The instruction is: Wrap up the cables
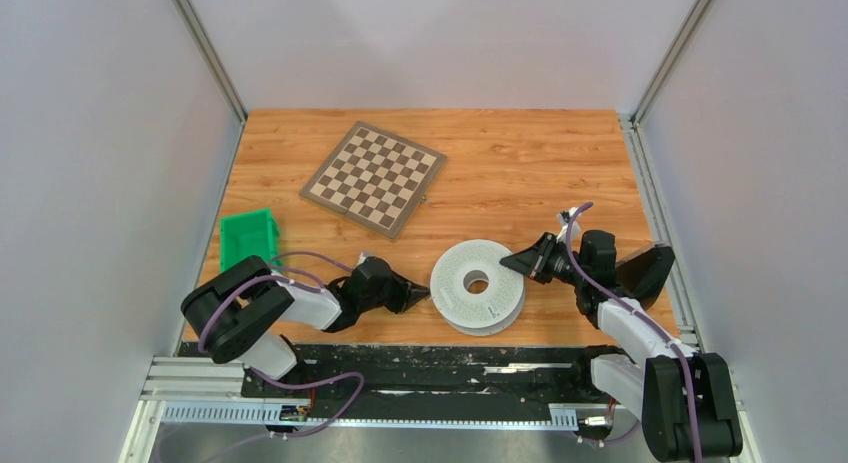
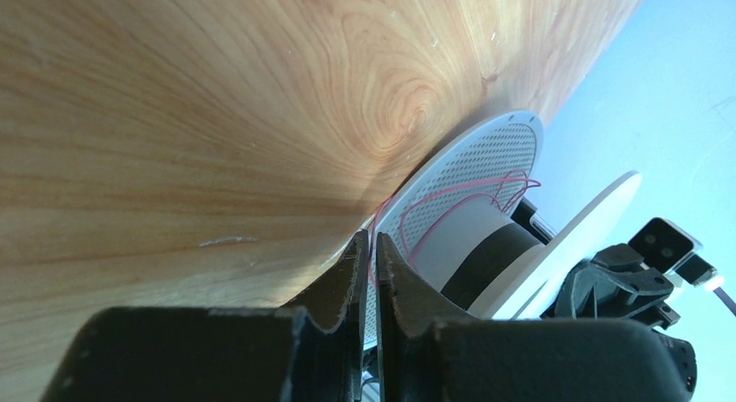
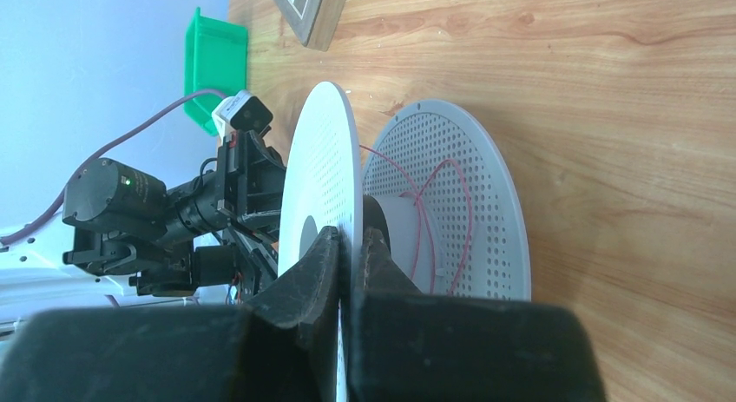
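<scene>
Lying flat on the bench [image 1: 500, 173], between the two arms: the white spool [image 1: 478, 286]. Around its hub, only a few loose loops of thin pink cable [image 3: 471, 228], not pulled tight and not lying neatly. Judged as an early stage of the wrapping, with the tightening and most of the winding left to do.

Left gripper [image 2: 369, 246]: jaws almost fully closed, pinching the cable just beside the lower flange. Right gripper [image 3: 350, 241]: jaws closed on the rim of the upper flange, probably for keeping the spool steady or turning it.
</scene>
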You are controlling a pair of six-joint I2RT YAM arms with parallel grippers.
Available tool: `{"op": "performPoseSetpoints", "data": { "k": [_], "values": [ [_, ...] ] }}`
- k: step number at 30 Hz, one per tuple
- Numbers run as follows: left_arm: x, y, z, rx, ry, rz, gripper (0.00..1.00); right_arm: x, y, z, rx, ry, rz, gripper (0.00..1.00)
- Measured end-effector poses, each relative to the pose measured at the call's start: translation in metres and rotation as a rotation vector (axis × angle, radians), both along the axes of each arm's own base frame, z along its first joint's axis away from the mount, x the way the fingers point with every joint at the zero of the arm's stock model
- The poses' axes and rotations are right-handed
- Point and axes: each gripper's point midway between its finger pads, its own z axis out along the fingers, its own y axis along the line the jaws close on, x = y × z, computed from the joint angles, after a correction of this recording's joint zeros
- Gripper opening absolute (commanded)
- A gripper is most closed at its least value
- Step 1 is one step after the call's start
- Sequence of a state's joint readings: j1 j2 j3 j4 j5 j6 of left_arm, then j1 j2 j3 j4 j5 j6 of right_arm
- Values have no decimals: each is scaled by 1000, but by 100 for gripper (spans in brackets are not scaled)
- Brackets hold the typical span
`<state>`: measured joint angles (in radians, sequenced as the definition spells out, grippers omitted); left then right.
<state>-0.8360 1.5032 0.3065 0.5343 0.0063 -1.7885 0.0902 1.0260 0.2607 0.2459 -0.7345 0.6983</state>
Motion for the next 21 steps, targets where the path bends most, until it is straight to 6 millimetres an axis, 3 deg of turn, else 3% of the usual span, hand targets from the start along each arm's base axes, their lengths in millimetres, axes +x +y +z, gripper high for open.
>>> {"op": "performPoseSetpoints", "data": {
  "k": [4,9,21],
  "values": [
    [0,-2,-5,-1,4,-9,15,0,0,0,0,-1,1,0],
    [1,-5,-5,-12,0,-17,0,0,0,0,1,-2,4,0],
    [15,-3,2,36,-126,-63,0,-1,5,-2,31,-5,59,0]
  ]
}}
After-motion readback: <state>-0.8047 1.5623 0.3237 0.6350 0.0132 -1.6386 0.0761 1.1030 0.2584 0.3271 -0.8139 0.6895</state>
